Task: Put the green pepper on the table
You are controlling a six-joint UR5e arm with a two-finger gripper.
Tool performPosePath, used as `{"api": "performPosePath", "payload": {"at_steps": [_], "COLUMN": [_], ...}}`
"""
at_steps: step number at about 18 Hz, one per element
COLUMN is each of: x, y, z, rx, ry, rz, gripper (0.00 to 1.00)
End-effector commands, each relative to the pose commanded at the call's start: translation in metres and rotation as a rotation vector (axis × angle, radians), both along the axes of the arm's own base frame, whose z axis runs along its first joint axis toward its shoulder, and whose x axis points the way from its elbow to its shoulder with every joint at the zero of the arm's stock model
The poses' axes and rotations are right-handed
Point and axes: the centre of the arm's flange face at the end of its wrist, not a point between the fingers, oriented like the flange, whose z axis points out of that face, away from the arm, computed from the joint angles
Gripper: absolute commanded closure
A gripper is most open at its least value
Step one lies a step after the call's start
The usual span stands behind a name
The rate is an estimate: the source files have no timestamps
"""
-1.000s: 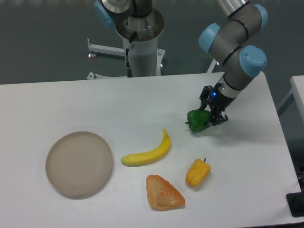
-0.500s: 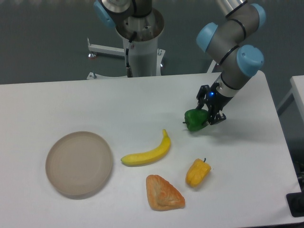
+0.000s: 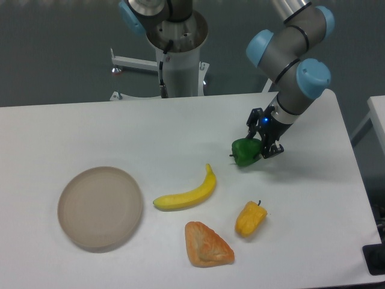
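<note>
The green pepper (image 3: pixel 244 152) is a small glossy dark-green lump over the right half of the white table (image 3: pixel 90 132). My gripper (image 3: pixel 255 146) is shut on it from the right side, its black fingers clasping the pepper's right flank. Whether the pepper touches the tabletop cannot be told. A soft shadow lies under and right of it.
A banana (image 3: pixel 186 194) lies left of and below the pepper. A yellow-orange pepper (image 3: pixel 249 219) and a brown pastry (image 3: pixel 206 244) sit nearer the front edge. A round beige plate (image 3: pixel 100 207) rests at the front left. The arm's base (image 3: pixel 177 48) stands behind the table.
My gripper has carried the green pepper slightly left and away from the front edge. Nothing else on the table has moved.
</note>
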Motion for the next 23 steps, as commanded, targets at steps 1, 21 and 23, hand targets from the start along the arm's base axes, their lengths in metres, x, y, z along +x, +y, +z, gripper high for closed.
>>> {"api": "performPosePath", "payload": {"at_steps": [1,21,23], "x": [0.0,0.0015,0.0011], "y": [0.0,-0.001,-0.0007], "z": [0.0,-0.004,-0.0033], "rx": [0.0,-0.006,-0.007], "ry": [0.0,-0.007,-0.006], "rz": [0.0,0.01,0.016], "gripper": [0.66,0.58,0.56]}}
